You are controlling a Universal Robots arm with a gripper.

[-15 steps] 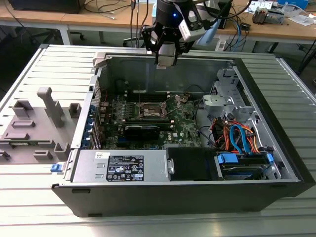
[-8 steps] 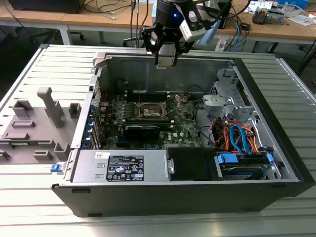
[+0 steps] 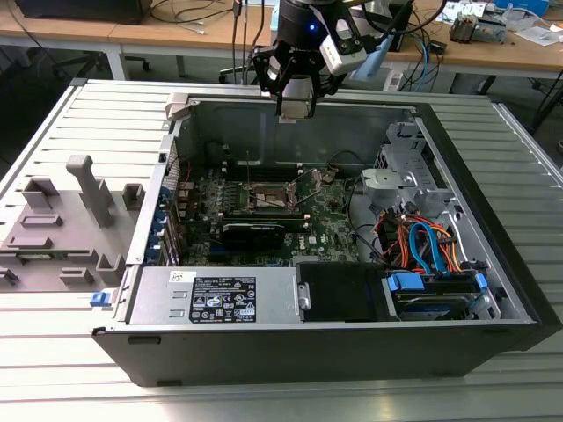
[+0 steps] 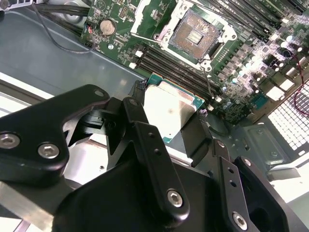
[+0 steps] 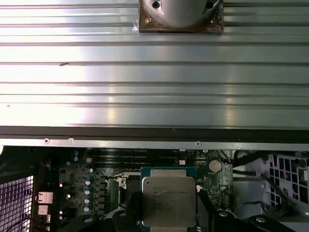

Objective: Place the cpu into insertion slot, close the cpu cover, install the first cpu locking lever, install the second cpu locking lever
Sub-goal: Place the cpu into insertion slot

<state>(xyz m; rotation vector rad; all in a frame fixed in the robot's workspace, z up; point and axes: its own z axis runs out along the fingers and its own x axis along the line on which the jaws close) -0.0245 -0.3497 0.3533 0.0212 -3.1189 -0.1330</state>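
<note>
The black two-fingered pincer (image 4: pixel 169 120) is closed narrow on the cpu (image 4: pixel 170 107), a small flat square chip with a pale silver-grey metal top and a green rim. One black finger (image 4: pixel 144 129) presses on each of two opposite edges. In the first wrist view the chip (image 5: pixel 168 200) lies flat between those fingers, metal top facing the camera.

In the exterior view the pincer (image 3: pixel 295 104) hangs in the air with the chip over the wall of the case that lies farthest from that camera, clear of everything below. The open black and grey metal computer case (image 3: pixel 290 347) lies on its side on the ribbed silvery aluminium tabletop (image 3: pixel 79 114).

Inside the case, the green motherboard (image 3: pixel 317 224) lies flat along the floor. Its square insertion slot (image 4: pixel 195 36), ringed by silvery metal, is uncovered, with its field of contacts bare, well apart from the held chip. In the exterior view the slot (image 3: pixel 266 195) sits near the board's middle.

A silver box-shaped power supply with a white label (image 3: pixel 220 297) lies along the case's near edge. Orange and blue cables (image 3: pixel 422 246) run near the case's corner on the exterior view's right. A grey blocky plastic fixture (image 3: pixel 62 220) stands on the tabletop by its edge at the exterior view's left.
</note>
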